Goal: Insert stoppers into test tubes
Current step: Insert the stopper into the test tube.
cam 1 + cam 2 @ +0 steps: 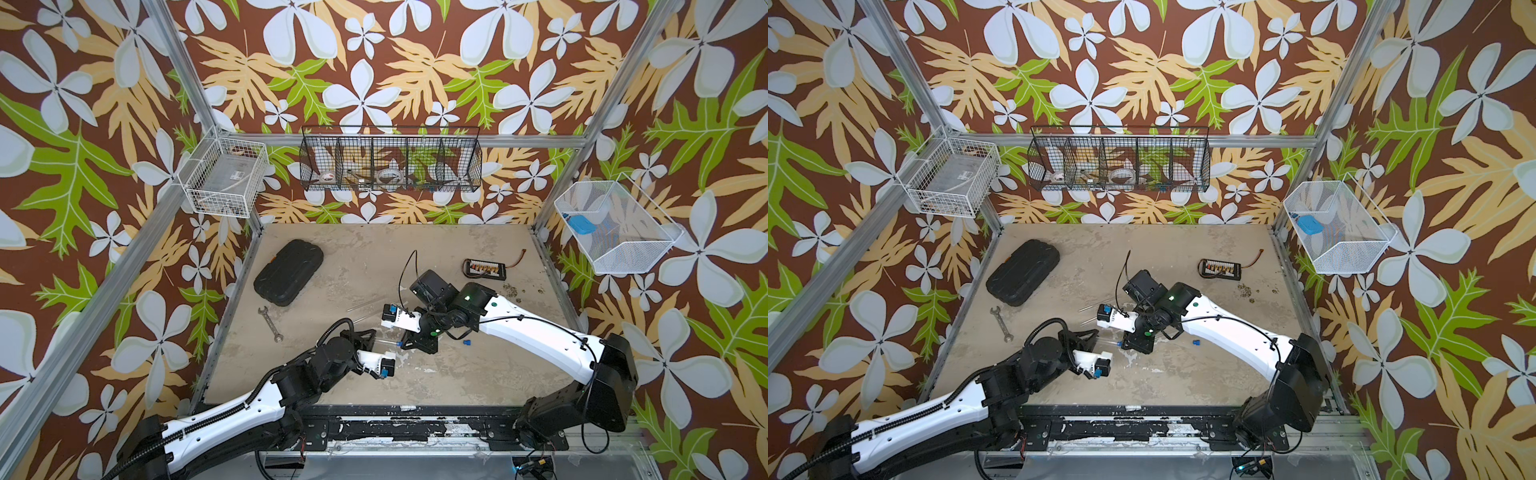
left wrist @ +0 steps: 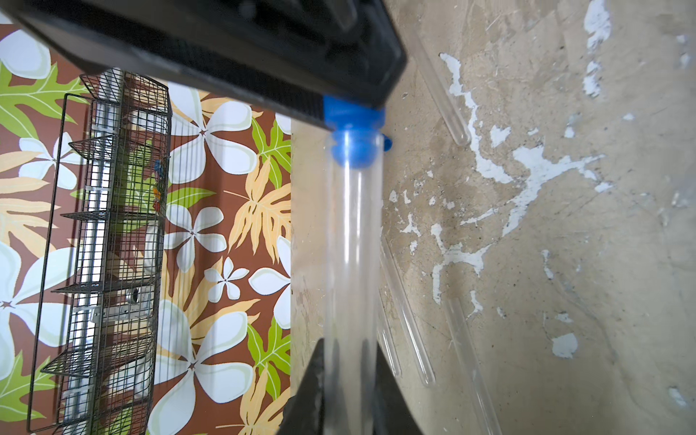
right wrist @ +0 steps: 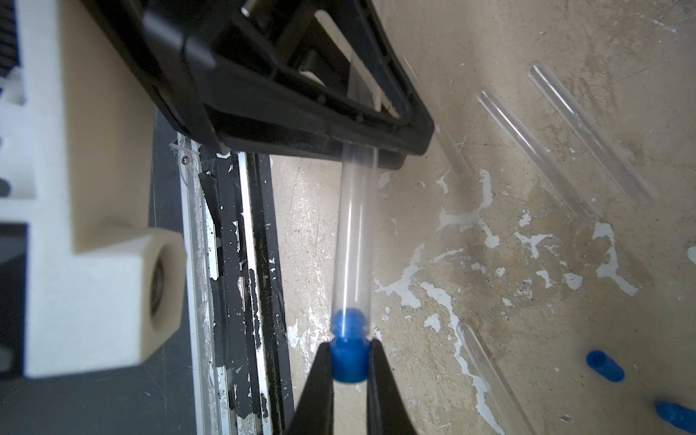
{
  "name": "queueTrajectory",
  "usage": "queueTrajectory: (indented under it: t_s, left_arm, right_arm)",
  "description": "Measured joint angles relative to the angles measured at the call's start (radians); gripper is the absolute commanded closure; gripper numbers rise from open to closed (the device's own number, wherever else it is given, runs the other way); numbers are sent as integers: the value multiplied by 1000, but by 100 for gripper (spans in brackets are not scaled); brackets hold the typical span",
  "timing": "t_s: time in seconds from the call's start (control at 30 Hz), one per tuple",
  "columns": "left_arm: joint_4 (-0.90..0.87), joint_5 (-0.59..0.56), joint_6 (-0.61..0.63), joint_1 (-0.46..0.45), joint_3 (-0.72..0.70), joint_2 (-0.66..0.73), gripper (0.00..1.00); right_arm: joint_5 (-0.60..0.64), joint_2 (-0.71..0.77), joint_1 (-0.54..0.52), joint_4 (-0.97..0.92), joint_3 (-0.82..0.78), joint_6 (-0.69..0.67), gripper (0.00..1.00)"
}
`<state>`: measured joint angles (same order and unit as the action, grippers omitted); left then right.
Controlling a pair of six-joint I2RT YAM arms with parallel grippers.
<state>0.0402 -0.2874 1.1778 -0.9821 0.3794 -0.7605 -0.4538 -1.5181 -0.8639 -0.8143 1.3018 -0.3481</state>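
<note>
My left gripper (image 2: 350,350) is shut on a clear test tube (image 2: 352,244), which it holds level above the table. My right gripper (image 3: 350,350) is shut on a blue stopper (image 3: 349,357). The stopper's narrow end sits inside the mouth of that tube (image 3: 354,233). In both top views the two grippers meet at mid-table, at the stopper (image 1: 398,344) (image 1: 1119,344). Loose test tubes (image 3: 534,154) (image 3: 591,132) (image 3: 489,376) lie on the table beside them. Two loose stoppers (image 3: 604,365) (image 3: 676,416) lie there too, one of them showing in a top view (image 1: 467,342).
A black case (image 1: 289,272) and a grey wrench (image 1: 270,324) lie at the left of the table. A small connector board (image 1: 484,268) with wires sits at the back right. Wire baskets (image 1: 390,160) hang on the walls. The black front rail (image 3: 226,263) runs close by.
</note>
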Motion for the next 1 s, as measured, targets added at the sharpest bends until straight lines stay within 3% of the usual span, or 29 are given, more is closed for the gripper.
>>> queueTrajectory:
  t_s: [0.77, 1.0]
  left_arm:
    - [22, 92, -3, 0, -6, -5, 100]
    - [-2, 118, -72, 0, 18, -32, 100]
  right_arm:
    - [-37, 36, 0, 6, -39, 60, 88]
    - [-42, 45, 0, 6, -50, 85, 88]
